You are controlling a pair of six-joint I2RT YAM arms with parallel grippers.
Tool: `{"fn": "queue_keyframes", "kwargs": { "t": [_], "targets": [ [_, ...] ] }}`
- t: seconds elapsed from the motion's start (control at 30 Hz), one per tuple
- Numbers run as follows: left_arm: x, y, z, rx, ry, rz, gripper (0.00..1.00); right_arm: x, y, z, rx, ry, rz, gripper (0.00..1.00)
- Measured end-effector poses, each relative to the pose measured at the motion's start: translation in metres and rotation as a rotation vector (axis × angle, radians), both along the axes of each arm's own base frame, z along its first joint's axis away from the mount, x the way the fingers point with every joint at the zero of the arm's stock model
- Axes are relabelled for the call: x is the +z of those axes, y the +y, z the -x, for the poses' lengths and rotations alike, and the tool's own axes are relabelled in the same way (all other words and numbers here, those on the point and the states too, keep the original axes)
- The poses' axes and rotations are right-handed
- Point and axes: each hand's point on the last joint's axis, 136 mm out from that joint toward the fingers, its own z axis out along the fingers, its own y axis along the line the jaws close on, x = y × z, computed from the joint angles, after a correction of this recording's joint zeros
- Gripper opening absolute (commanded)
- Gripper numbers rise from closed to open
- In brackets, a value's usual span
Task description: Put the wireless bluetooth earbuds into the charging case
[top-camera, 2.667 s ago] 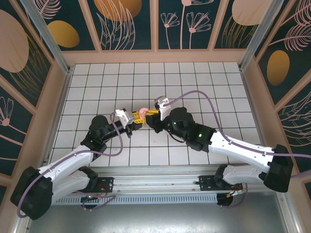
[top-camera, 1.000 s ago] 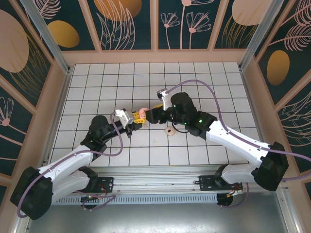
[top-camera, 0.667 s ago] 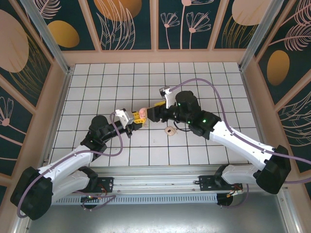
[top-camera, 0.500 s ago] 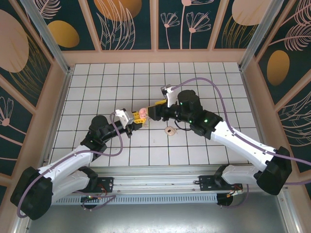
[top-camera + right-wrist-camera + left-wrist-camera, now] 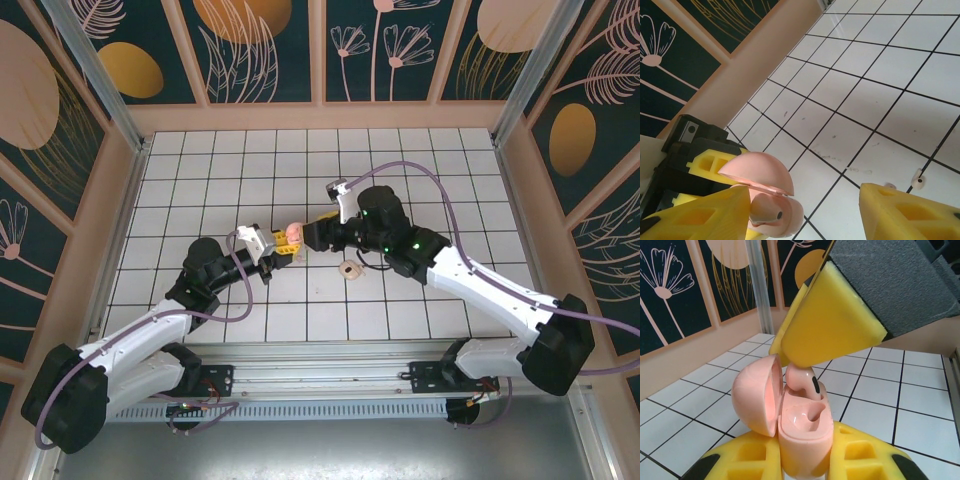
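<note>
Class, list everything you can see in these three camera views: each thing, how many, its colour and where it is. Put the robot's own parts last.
charging case: one, salmon pink, lid open, held above the table.
earbuds: three visible, pale pink, one sticking up out of the case's base, two lying on the table.
ring-shaped piece: one, cream with a dark centre, lying on the table beside the right gripper.
table: one, white with a black grid.
wall panels: several, dark teal with peach flowers, around the table.
left gripper: one, yellow fingers, shut on the case.
right gripper: one, yellow fingers, open, one finger over the earbud in the case.
left arm, right arm: white and black, reaching in from the near edge.
</note>
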Motion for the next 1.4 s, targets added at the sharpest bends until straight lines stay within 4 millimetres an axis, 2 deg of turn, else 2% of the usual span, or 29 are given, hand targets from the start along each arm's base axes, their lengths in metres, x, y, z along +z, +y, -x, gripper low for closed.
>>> {"fn": "queue_keyframes", "kwargs": {
  "t": [0.37,0.5,0.73,0.9,1.1,1.27,1.4],
  "targets": [
    [-0.012,0.0,0.001,0.0,0.042,-0.03,0.07,-0.018,-0.001,0.003,-0.017,0.053,0.002,0.56],
    [-0.011,0.0,0.001,-0.004,0.038,-0.028,0.08,-0.025,0.004,0.012,0.008,0.065,0.01,0.55],
    [-0.01,0.0,0.002,-0.004,0.036,-0.026,0.08,-0.024,0.005,0.011,0.007,0.058,0.003,0.58],
    [-0.007,0.001,0.0,0.007,0.025,-0.02,0.08,-0.018,-0.002,0.011,0.001,0.046,-0.016,0.59],
    [-0.004,0.007,-0.011,0.078,0.026,-0.005,0.08,0.003,-0.022,-0.004,-0.067,0.038,-0.049,0.57],
    [-0.011,0.016,-0.025,0.176,0.065,0.015,0.06,0.011,-0.022,-0.017,-0.091,0.073,-0.011,0.54],
    [-0.027,0.031,-0.038,0.299,0.118,0.019,0.05,-0.007,-0.01,-0.035,-0.109,0.141,0.081,0.52]
  ]
}}
